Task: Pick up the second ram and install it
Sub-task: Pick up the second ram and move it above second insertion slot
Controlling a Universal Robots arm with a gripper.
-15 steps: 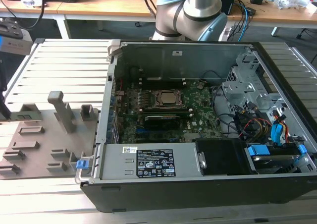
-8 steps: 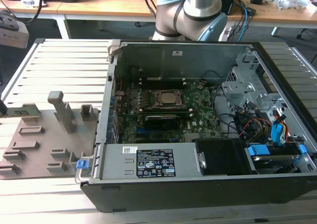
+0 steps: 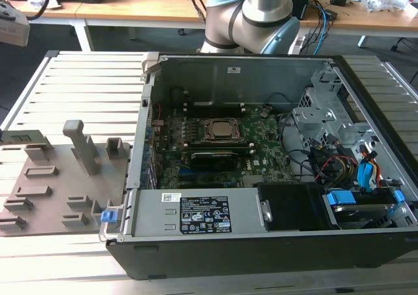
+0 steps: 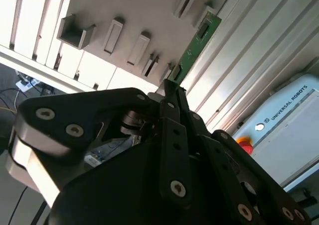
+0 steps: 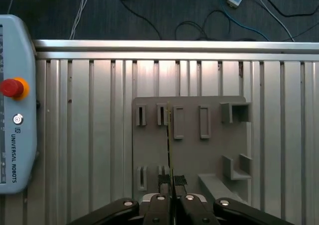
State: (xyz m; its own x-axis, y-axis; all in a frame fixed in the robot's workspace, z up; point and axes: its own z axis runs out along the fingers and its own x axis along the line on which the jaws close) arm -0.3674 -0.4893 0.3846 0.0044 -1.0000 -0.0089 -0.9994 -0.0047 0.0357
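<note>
Green and thin: pinched the second ram (image 4: 194,49) by one end in the closed claw (image 4: 172,88), over the grey holder tray (image 5: 209,150). Judged it light, stiff, fragile; reckoned its flat faces the safe hold.

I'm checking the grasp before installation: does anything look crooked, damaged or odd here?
Nothing stands out. The gripper is shut on the second ram, which runs straight out of its grip, in line with the slots of the grey holder plate.

one end of the second ram (image 4: 194,48) is hidden in the clamped claw (image 4: 172,91); the teach pendant (image 5: 17,110), apart from the claw, is cut off.
</note>
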